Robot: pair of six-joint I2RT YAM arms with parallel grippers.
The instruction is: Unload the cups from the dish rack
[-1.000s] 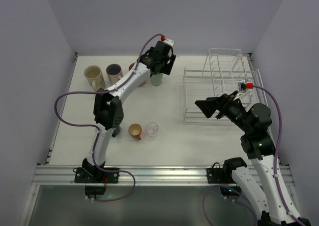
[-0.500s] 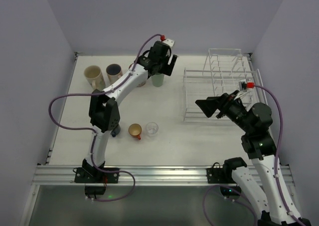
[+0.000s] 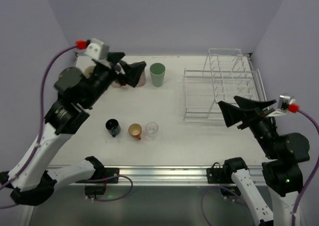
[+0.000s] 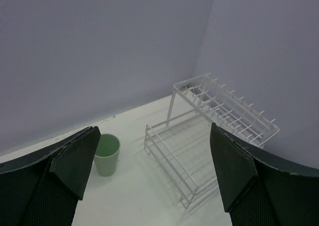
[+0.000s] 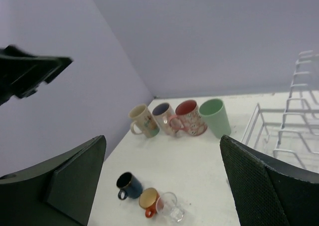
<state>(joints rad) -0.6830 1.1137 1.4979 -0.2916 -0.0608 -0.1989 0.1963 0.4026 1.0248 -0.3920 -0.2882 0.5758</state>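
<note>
The white wire dish rack [image 3: 219,84] stands at the back right with no cup in it; it also shows in the left wrist view [image 4: 209,131] and the right wrist view [image 5: 294,131]. The green tumbler [image 3: 157,74] stands upright left of it. Two beige mugs [image 5: 144,121] [image 5: 164,117] and the pink cup [image 5: 191,117] stand in a row beside the tumbler [image 5: 215,117]. The dark blue mug [image 3: 112,127], orange cup [image 3: 134,131] and clear glass [image 3: 152,129] stand in a row nearer the front. My left gripper [image 3: 127,66] is open and empty, raised left of the tumbler. My right gripper [image 3: 232,106] is open and empty, raised near the rack's front.
Purple walls close in the white table [image 3: 169,146] on three sides. A metal rail [image 3: 159,173] runs along the near edge. In the top view my left arm hides the beige mugs.
My left gripper has let go of the green tumbler and swung up and back to the left. My right arm has drawn back toward the near right. The tumbler stands where it was.
</note>
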